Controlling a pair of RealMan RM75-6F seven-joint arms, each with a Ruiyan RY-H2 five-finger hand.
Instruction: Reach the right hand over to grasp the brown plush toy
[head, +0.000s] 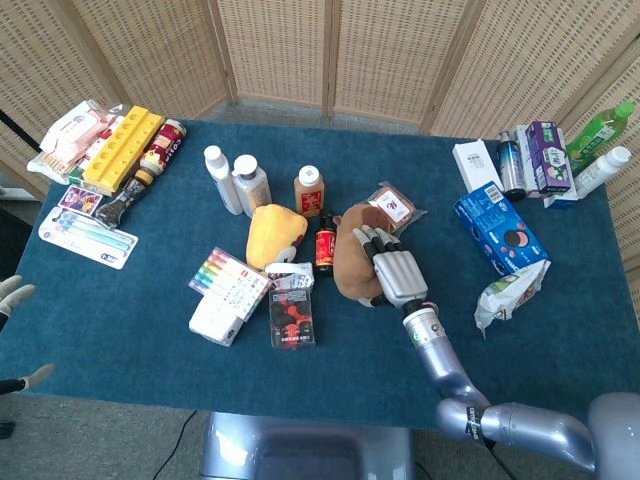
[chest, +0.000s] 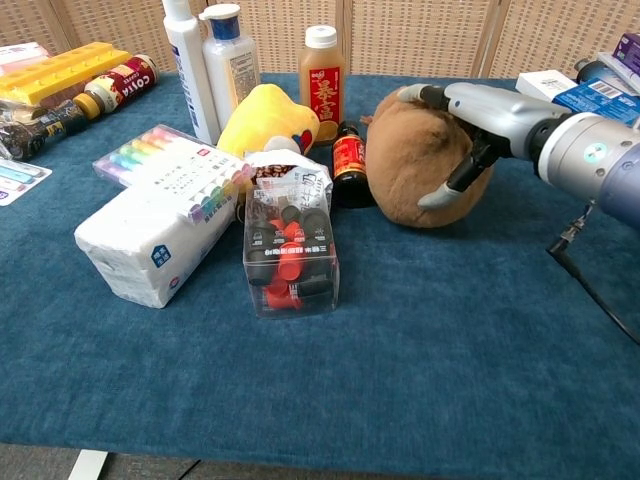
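The brown plush toy lies mid-table, also showing in the chest view. My right hand lies on its right side. In the chest view the right hand has its fingers draped over the toy's top and its thumb pressed against the toy's lower front, so it grips the toy. My left hand shows only at the left edge of the head view, off the table, fingers apart and holding nothing.
A small dark bottle and a yellow plush stand just left of the toy. A clear box of coffee capsules lies in front. Behind the toy is a brown packet. A blue box and crumpled bag lie to the right.
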